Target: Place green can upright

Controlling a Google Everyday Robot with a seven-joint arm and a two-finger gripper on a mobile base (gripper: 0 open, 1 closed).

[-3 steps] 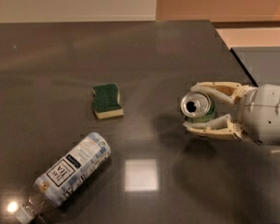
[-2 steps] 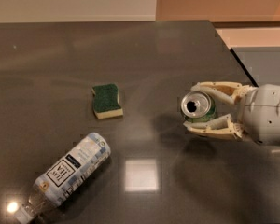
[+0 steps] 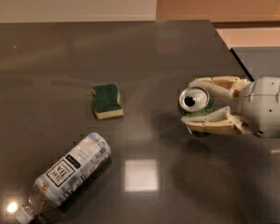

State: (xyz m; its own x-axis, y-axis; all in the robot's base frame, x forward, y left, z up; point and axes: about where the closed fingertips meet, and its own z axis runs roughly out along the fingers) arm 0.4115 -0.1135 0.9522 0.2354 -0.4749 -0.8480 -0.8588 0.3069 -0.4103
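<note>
The green can is upright between the fingers of my gripper, its silver pull-tab top facing up toward the camera. Only the silver end and a bit of dark-green body show; the rest is hidden by the fingers. The gripper comes in from the right edge, over the right part of the dark table. Its two cream fingers are shut on the can, one behind and one in front of it. I cannot tell whether the can rests on the table or is held just above it.
A green-topped yellow sponge lies left of the gripper. A clear bottle with a white-and-blue label lies on its side at the front left. The table's right edge runs close behind the gripper.
</note>
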